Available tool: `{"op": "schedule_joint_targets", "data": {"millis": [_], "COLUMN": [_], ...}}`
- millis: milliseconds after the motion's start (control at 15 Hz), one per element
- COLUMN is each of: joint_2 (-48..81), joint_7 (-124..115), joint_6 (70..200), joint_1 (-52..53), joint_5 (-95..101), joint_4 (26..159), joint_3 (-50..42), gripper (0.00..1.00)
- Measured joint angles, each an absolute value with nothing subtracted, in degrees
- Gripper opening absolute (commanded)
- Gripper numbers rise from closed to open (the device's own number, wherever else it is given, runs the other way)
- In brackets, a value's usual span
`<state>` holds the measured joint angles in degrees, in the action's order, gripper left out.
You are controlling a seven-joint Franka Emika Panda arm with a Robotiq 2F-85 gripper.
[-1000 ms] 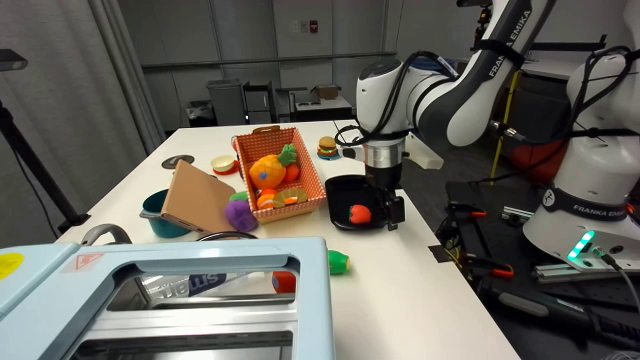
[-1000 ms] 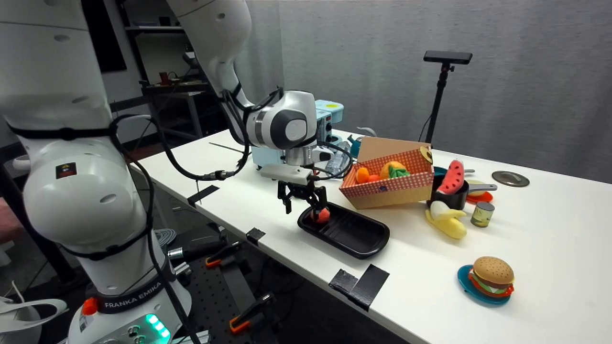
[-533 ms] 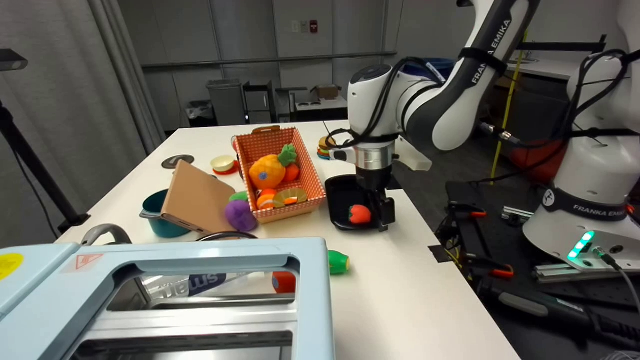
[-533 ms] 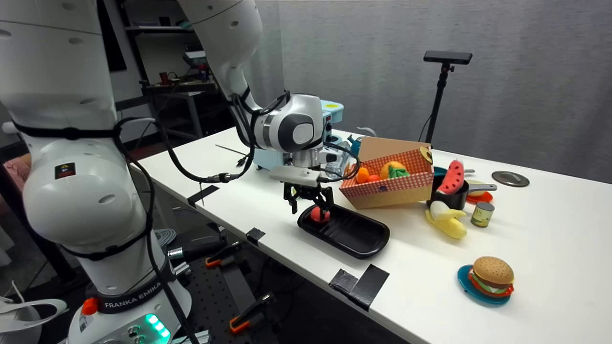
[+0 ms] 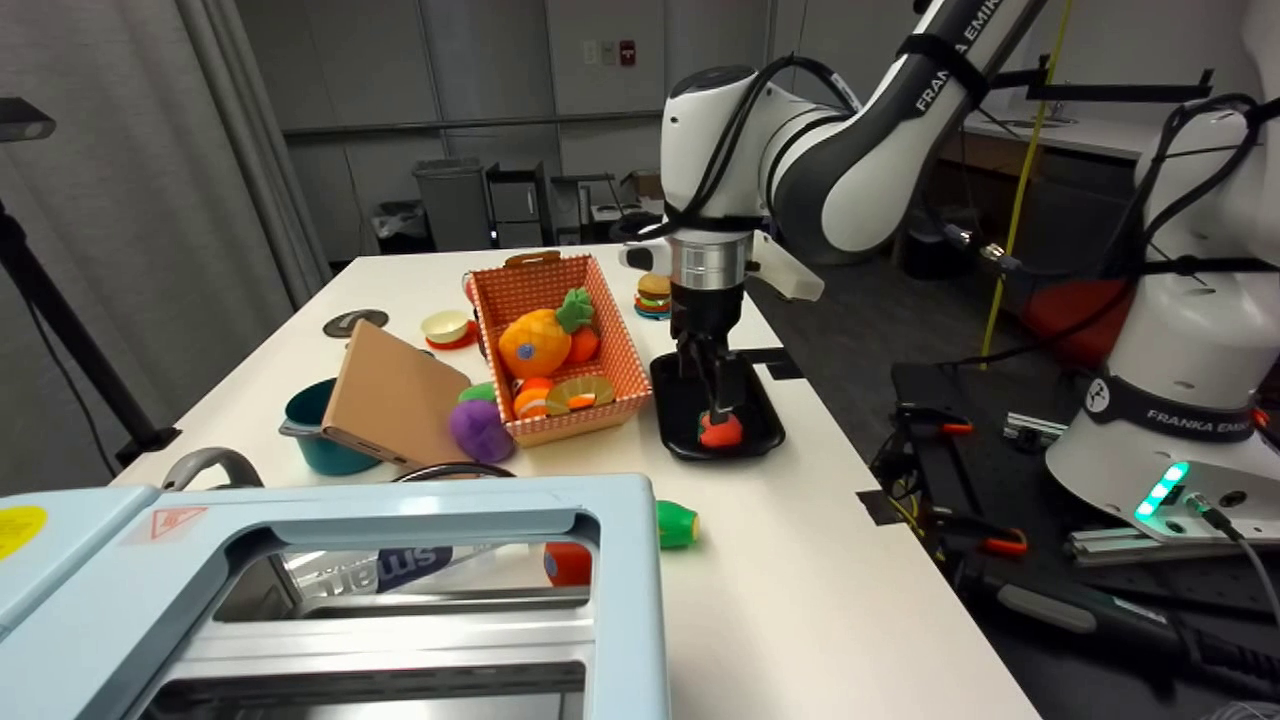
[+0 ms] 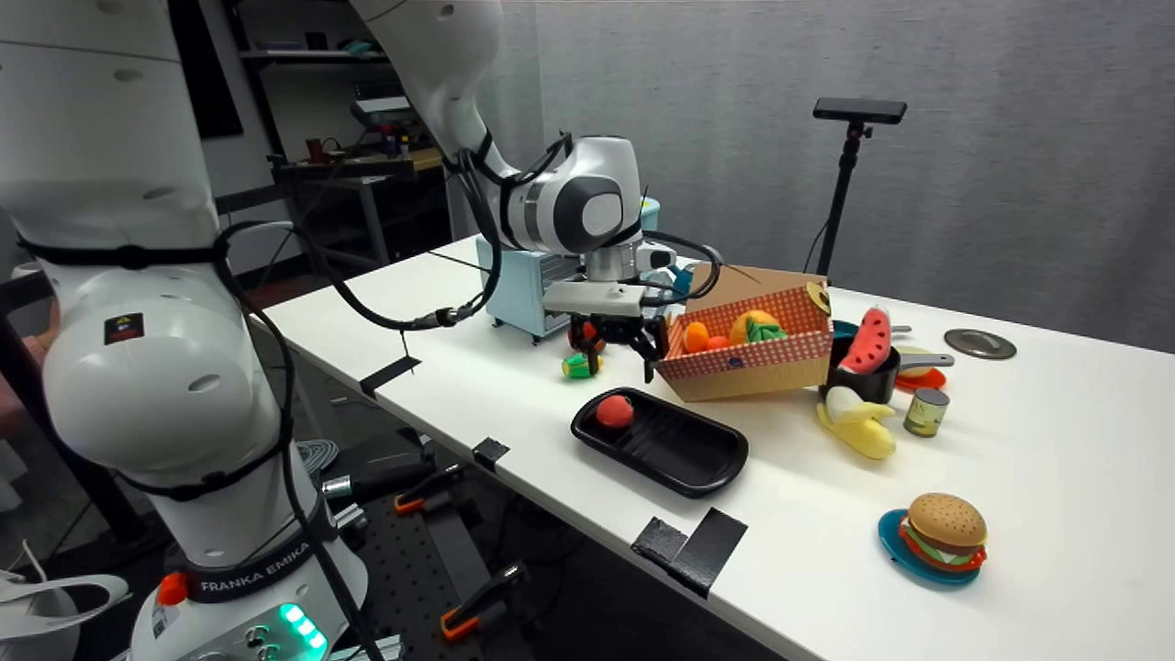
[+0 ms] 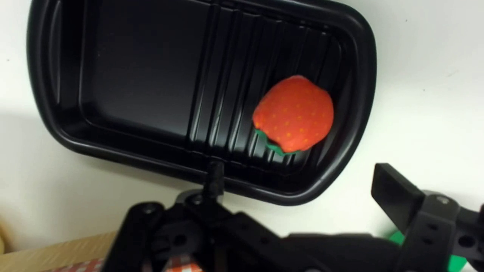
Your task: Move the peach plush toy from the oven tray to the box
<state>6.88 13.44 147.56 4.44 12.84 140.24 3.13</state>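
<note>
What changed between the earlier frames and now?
The open gripper has shifted toward the checked box and risen. Nothing was taken hold of or let go. Unchanged: the red strawberry plush lies at the same end of the black tray; tray and box haven't moved.

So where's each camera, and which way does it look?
An exterior view: behind the light-blue oven, facing along the table; robot arm and base at right.
An exterior view: near the base, facing across the table to a grey curtain; base and arm at left.
Wrist view: on the arm's end, facing down at the black tray and red toy; open gripper at the bottom.
Both exterior views share the orange box.
</note>
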Motion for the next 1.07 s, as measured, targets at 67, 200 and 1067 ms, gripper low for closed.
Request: {"op": "schedule_joint_targets", "data": {"millis": [67, 200, 1067], "joint_2": [7.0, 7.5, 13.3], "joint_7": [13.4, 13.4, 13.4], "joint_6": [147.4, 147.3, 147.4], "joint_1": [4.1, 3.5, 1.7], "joint_5": [12.8, 12.8, 12.9], "joint_4": [140.3, 140.5, 141.5], "joint_3": [3.1, 2.7, 0.6], "gripper": [1.0, 1.0, 1.0]}}
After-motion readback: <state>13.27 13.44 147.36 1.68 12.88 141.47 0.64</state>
